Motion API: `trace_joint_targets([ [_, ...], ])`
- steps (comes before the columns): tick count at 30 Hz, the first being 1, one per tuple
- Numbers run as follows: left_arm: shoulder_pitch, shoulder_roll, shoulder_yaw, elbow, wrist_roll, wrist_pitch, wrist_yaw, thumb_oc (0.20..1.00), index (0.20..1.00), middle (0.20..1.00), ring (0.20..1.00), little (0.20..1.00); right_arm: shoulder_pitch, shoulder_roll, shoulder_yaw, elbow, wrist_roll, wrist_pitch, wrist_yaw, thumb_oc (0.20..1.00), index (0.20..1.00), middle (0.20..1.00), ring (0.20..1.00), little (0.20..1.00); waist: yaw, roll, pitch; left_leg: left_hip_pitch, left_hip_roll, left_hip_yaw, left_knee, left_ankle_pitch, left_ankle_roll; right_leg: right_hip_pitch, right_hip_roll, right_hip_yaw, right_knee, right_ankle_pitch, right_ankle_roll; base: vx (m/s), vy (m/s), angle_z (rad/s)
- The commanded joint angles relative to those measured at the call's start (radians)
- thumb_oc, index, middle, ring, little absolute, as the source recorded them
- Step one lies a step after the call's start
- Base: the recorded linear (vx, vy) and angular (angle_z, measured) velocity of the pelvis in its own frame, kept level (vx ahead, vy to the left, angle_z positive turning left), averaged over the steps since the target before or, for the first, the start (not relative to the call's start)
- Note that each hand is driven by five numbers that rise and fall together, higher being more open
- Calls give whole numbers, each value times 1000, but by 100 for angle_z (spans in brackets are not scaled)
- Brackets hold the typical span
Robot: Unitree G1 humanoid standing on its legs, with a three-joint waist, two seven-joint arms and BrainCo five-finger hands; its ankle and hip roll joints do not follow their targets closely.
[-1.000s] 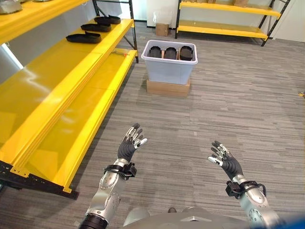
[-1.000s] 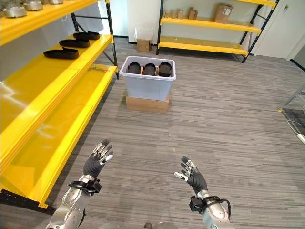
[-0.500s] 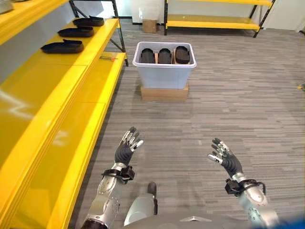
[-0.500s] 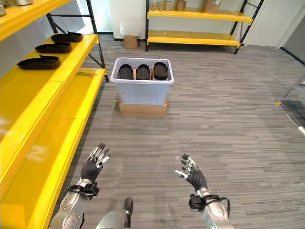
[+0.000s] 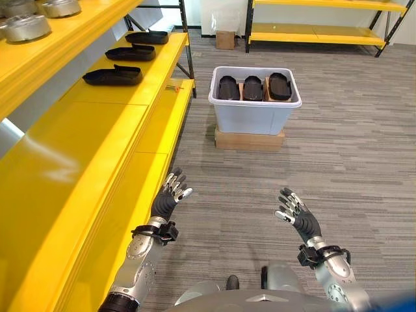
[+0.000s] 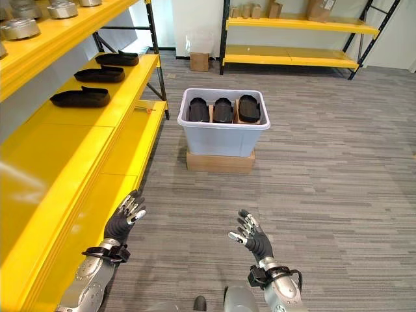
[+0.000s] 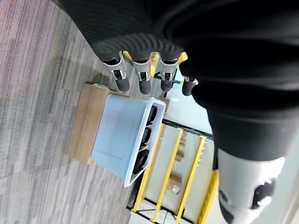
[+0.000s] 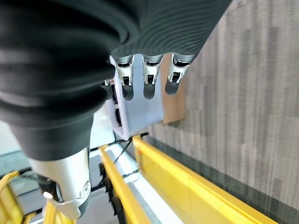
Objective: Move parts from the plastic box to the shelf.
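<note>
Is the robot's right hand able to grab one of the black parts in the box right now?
Probably not yet. The right hand is open over bare floor, well short of the plastic box; nothing blocks the way to the black parts.

Both eye views look down and forward from head height, set slightly apart, and share the grey floor [image 5: 351, 162], the yellow shelf [image 5: 97, 149] along the left and the plastic box [image 6: 224, 133] ahead. The left wrist view looks along the left hand [image 7: 145, 51] from very close, past its fingers [image 7: 122, 77] to that same box. The right wrist view looks equally close along the right hand [image 8: 154, 37] toward the box and shelf.
</note>
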Motion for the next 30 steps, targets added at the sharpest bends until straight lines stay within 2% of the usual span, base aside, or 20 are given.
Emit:
trace_joint_targets([
  [1,38,16,-14,-89,21,-49,-10,1000,1000,1000,1000,1000,-54,-39,-29,-16,41,-41,11,1000,1000,1000,1000,1000,-8,-17,-23,135,52,-69,-35,-11,-13,62,-20,37,-279,271,88,436,-157,52],
  [3,42,6,-13,-79,27,-45,-13,1000,1000,1000,1000,1000,-49,-45,-30,-23,37,-37,14,1000,1000,1000,1000,1000,-7,-21,-29,168,63,-77,-27,-24,-30,93,-23,21,-336,273,91,371,-168,27],
  [4,41,-2,-18,-74,30,-46,-15,1000,1000,1000,1000,1000,-56,-44,-27,-15,37,-35,11,1000,1000,1000,1000,1000,-8,-28,-33,173,67,-70,-21,-33,-31,108,-21,27,-332,291,85,304,-163,19],
  [6,35,-8,-22,-69,24,-45,-14,1000,1000,1000,1000,1000,-59,-47,-25,-13,42,-36,11,1000,1000,1000,1000,1000,-9,-25,-42,184,80,-70,-14,-34,-39,119,-11,29,-331,283,79,245,-127,18],
  [11,15,-14,-38,-65,12,-40,-12,1000,1000,1000,1000,1000,-75,-61,-39,-18,59,-42,7,1000,1000,1000,1000,1000,-20,-13,-69,190,134,-80,25,4,-75,130,34,-1,-273,219,42,229,-144,19],
  [13,12,-13,-38,-67,7,-42,-8,1000,1000,1000,1000,1000,-76,-67,-42,-17,59,-43,5,1000,1000,1000,1000,1000,-21,-11,-73,181,159,-84,59,44,-94,138,48,-6,-254,189,25,226,-162,5],
  [15,11,-14,-39,-66,-6,-41,-4,1000,1000,1000,1000,1000,-79,-71,-42,-12,66,-43,1,1000,1000,1000,1000,1000,-21,-11,-81,163,182,-98,127,110,-113,157,74,-5,-243,151,-1,255,-186,2],
  [16,11,-14,-39,-66,-6,-41,-4,1000,1000,1000,1000,1000,-79,-71,-42,-12,66,-43,1,1000,1000,1000,1000,1000,-22,-10,-81,162,183,-98,128,109,-114,157,74,-6,-242,150,-2,208,-180,-39],
  [17,13,-15,-35,-69,-12,-38,0,1000,1000,1000,1000,1000,-79,-76,-44,-11,63,-43,-2,1000,1000,1000,1000,1000,-18,-18,-78,100,193,-94,284,226,-131,190,89,3,-246,128,-31,130,-125,-35],
  [18,13,-15,-35,-69,-12,-38,0,1000,1000,1000,1000,1000,-79,-76,-44,-11,63,-43,-2,1000,1000,1000,1000,1000,-19,-17,-79,97,194,-95,289,224,-132,188,90,2,-245,128,-31,177,-216,3],
  [19,13,-11,-35,-74,-15,-37,4,1000,1000,1000,1000,1000,-79,-79,-43,-11,68,-47,-6,1000,1000,1000,1000,1000,-12,-28,-68,33,200,-92,413,301,-140,219,95,5,-261,121,-51,107,-245,-10],
  [20,8,-11,-37,-72,-28,-34,5,1000,1000,1000,1000,1000,-79,-87,-45,-19,74,-52,-14,1000,1000,1000,1000,1000,10,-57,-36,-75,185,-72,584,318,-127,265,88,12,-289,122,-72,162,-311,-13],
  [21,9,-13,-35,-72,-27,-33,8,1000,1000,1000,1000,1000,-79,-91,-48,-23,70,-55,-20,1000,1000,1000,1000,1000,19,-72,-23,-125,168,-45,627,290,-117,285,80,17,-303,124,-77,111,-212,-26],
  [22,9,-13,-36,-72,-27,-33,8,1000,1000,1000,1000,1000,-80,-91,-48,-23,70,-55,-21,1000,1000,1000,1000,1000,20,-67,-21,-128,173,-45,636,284,-117,285,85,17,-302,123,-77,115,-84,-1],
  [24,13,-14,-35,-71,-26,-36,15,1000,1000,1000,1000,1000,-78,-91,-50,-23,67,-55,-37,1000,1000,1000,1000,1000,38,-75,-10,-229,156,-13,581,230,-105,318,71,28,-325,122,-70,190,-22,-1],
  [25,25,-13,-28,-73,-22,-38,18,1000,1000,1000,1000,1000,-76,-89,-51,-21,59,-59,-43,1000,1000,1000,1000,1000,57,-69,-7,-284,147,2,464,199,-100,351,74,42,-348,115,-60,279,27,4],
  [27,45,-13,-21,-69,-18,-40,12,1000,1000,1000,1000,1000,-73,-87,-50,-17,43,-62,-36,1000,1000,1000,1000,1000,74,-65,-10,-287,139,6,245,190,-92,383,76,54,-369,103,-45,327,89,-2],
  [28,53,-14,-19,-70,-6,-42,12,1000,1000,1000,1000,1000,-73,-84,-46,-10,29,-63,-38,1000,1000,1000,1000,1000,89,-58,-11,-289,123,-22,119,216,-96,403,83,62,-375,95,-37,351,111,-23],
  [29,58,-15,-15,-76,0,-42,9,1000,1000,1000,1000,1000,-73,-85,-47,-9,20,-61,-37,1000,1000,1000,1000,1000,97,-45,-16,-291,128,-43,23,262,-107,421,95,68,-381,87,-33,238,65,-29],
  [30,59,-15,-15,-76,1,-42,9,1000,1000,1000,1000,1000,-72,-86,-47,-9,19,-61,-37,1000,1000,1000,1000,1000,97,-48,-13,-281,125,-42,12,267,-107,427,92,68,-382,85,-33,281,72,-34],
])
